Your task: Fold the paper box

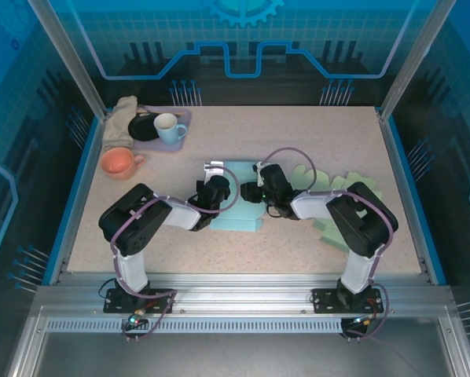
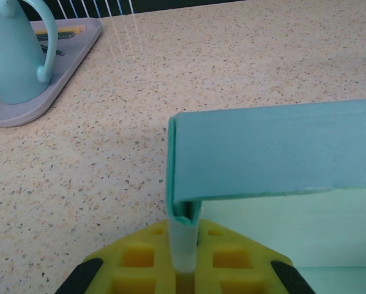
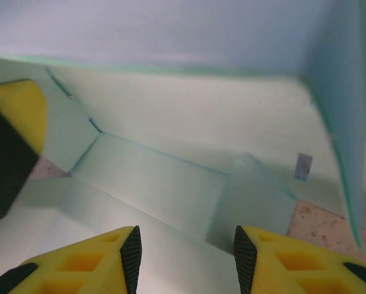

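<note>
One paper box (image 1: 239,216) at centre of table (image 1: 337,141), two arms, left gripper (image 2: 184,245) pinching its wall edge, right gripper (image 3: 186,245) jaws apart inside it, holding nothing, two cups: orange cup (image 1: 119,163), blue mug (image 1: 168,127) on one tray (image 1: 184,118)

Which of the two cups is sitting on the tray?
The pale blue mug, standing on the lilac tray beside a black plate. The orange cup sits off the tray, directly on the table in front of it.

Matt smooth paper box (image 2: 275,153); speckled stone-like table (image 2: 232,61).
</note>
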Robot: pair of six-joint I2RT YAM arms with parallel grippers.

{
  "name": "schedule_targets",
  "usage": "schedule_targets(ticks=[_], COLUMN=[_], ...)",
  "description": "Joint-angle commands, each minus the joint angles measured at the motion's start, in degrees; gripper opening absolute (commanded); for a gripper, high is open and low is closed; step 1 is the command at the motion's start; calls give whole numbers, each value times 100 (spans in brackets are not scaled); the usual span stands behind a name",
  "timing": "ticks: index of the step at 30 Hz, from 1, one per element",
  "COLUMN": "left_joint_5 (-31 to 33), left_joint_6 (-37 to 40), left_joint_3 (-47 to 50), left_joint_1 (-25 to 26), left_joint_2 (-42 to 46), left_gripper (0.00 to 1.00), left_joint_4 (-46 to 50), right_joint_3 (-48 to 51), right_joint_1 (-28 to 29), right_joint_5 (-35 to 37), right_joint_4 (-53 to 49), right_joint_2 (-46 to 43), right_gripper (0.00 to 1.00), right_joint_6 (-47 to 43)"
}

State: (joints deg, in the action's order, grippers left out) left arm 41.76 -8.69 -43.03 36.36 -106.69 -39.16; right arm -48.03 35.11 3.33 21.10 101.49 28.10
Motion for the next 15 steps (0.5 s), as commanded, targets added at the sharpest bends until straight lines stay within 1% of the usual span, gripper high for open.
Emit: schedule_targets(ticks=[1,3,6,7,9,11,13,15], left_joint_5=[-33,-62,-121,-139,-187,-259,-301,-317], left_joint_6=[153,172,199,212,206,211,202,188], left_joint_3=[-21,6,78,97,145,213,252,260], left_joint_1=[-32,-42,-51,-56,-69,-90,-104,-114], left_joint_2=[-106,-101,-89,-81,-58,-40,-21,-13], left_gripper=[2,3,3,3,3,3,3,3], left_joint_4=[151,97,3,-26,-97,-188,-233,-236], right_joint_3=[-4,-96,-93,-75,-104,-201,-332,-449], right_joint_1=[138,168,205,223,222,161,-39,-437], right_joint_5=[298,468,705,882,1443,2267,2709,2778], right_joint_4=[-605,-1166,-1659,-1809,-2281,-2908,-3280,-3557], right_joint_2=[-674,-922,-1365,-1533,-1836,-2064,-2172,-2176], right_gripper=[47,47,48,48,49,50,51,51], right_joint_6=[-463,-560,-690,-741,-846,-911,-962,-856])
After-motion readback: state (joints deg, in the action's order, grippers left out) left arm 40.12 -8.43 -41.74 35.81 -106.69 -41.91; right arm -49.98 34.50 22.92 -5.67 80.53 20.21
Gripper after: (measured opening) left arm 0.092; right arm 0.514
